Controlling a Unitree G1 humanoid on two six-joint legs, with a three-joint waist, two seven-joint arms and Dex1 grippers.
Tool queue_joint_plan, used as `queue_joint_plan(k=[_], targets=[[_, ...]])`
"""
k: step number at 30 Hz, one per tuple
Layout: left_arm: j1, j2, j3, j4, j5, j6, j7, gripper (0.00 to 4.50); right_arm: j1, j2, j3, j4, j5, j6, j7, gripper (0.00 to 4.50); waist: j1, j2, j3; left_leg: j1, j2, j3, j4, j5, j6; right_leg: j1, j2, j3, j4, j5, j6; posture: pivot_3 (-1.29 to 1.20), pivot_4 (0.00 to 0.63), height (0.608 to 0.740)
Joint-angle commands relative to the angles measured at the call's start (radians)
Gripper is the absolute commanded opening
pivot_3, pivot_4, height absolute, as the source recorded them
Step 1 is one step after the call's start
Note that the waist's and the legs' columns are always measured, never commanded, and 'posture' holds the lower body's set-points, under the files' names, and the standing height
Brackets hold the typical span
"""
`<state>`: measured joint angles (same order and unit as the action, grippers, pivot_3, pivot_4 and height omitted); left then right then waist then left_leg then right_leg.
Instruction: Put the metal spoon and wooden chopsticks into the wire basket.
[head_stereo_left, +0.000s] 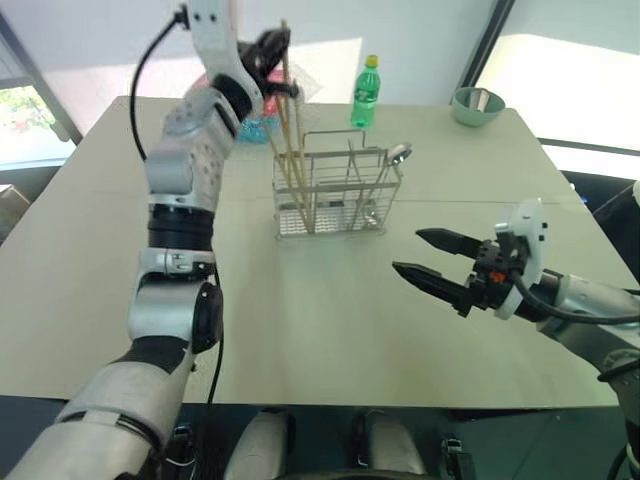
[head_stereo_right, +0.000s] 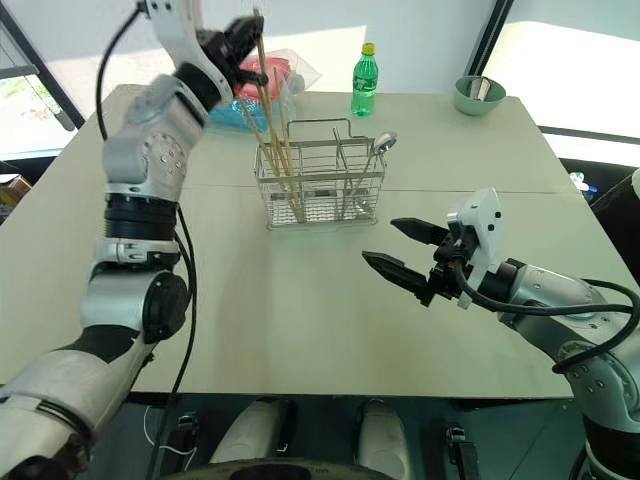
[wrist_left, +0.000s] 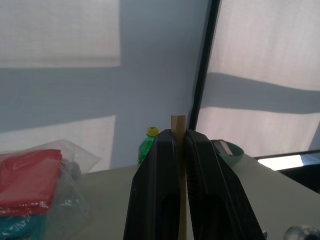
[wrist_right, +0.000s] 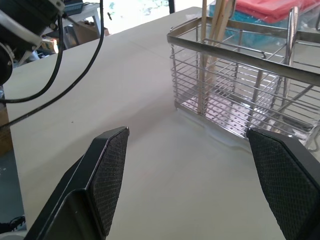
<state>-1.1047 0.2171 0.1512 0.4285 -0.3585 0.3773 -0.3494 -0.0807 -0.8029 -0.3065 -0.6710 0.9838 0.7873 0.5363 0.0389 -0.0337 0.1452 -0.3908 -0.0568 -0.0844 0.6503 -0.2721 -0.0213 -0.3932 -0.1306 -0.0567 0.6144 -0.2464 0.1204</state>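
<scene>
- Pale tabletop (head_stereo_left: 330, 330) under bright windows carries the wire basket (head_stereo_left: 330, 195) toward its far middle, with a green soda bottle (head_stereo_left: 367, 92), a green bowl (head_stereo_left: 477, 106) and a clear bag of red and blue packets (head_stereo_right: 270, 75) further back.
- Left gripper (head_stereo_left: 272, 50) is raised above the basket's left end, its black fingers pressed together on the top of one wooden chopstick; the left wrist view shows the stick's square tip poking up just past the fingertips.
- Wooden chopsticks (head_stereo_left: 292, 150) stand almost upright, leaning slightly, their lower ends inside the basket's left compartment and their tops well above its rim. The held stick's long axis runs straight down from the gripper into that compartment.
- Metal spoon (head_stereo_left: 390, 165) is already in the basket's right end, handle down, bowl sticking up over the rim.
- Right gripper (head_stereo_left: 428, 255) hovers over bare table nearer the robot and to the basket's right, fingers spread wide with nothing between them, pointing toward the basket.
- Judgement: the left hand sits directly over the target, so the remaining move looks like letting go so the stick rests against the wires. The tall stick may tip or lever out if released off-vertical.
</scene>
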Motion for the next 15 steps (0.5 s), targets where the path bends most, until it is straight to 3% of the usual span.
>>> queue_joint_plan(k=[1, 8, 12, 15], targets=[[0.003, -0.005, 0.006, -0.072, -0.007, 0.011, 0.013, 1.13, -0.008, -0.003, -0.034, -0.015, 0.0, -0.025, 0.001, 3.91, 0.0, 0.0, 0.0, 0.0, 0.0, 0.0, 0.0, 0.0, 0.0, 0.0, 0.0, 0.0, 0.0, 0.0, 0.0, 0.0, 0.15, 0.667], [0.039, -0.001, 0.023, -0.144, -0.02, 0.078, 0.054, 4.45, -0.045, -0.002, -0.009, 0.022, -0.033, -0.034, 0.013, 3.91, 0.0, 0.0, 0.0, 0.0, 0.0, 0.0, 0.0, 0.0, 0.001, 0.0, 0.0, 0.0, 0.0, 0.0, 0.0, 0.0, 0.15, 0.667], [0.046, 0.054, 0.018, -0.197, -0.029, 0.151, 0.018, 4.45, -0.086, -0.01, 0.004, 0.071, -0.081, -0.054, 0.035, 3.91, -0.002, 0.001, 0.0, 0.0, 0.0, 0.0, 0.001, 0.0, 0.001, 0.0, 0.001, 0.0, 0.0, 0.0, 0.0, 0.0, 0.15, 0.667], [0.05, 0.175, -0.004, -0.248, -0.04, 0.206, -0.108, 4.45, -0.124, -0.028, 0.004, 0.133, -0.125, -0.076, 0.07, 3.91, -0.005, 0.002, 0.001, 0.0, 0.001, 0.0, 0.0, 0.0, 0.001, -0.001, 0.002, 0.0, 0.0, 0.0, 0.0, 0.0, 0.15, 0.667]])
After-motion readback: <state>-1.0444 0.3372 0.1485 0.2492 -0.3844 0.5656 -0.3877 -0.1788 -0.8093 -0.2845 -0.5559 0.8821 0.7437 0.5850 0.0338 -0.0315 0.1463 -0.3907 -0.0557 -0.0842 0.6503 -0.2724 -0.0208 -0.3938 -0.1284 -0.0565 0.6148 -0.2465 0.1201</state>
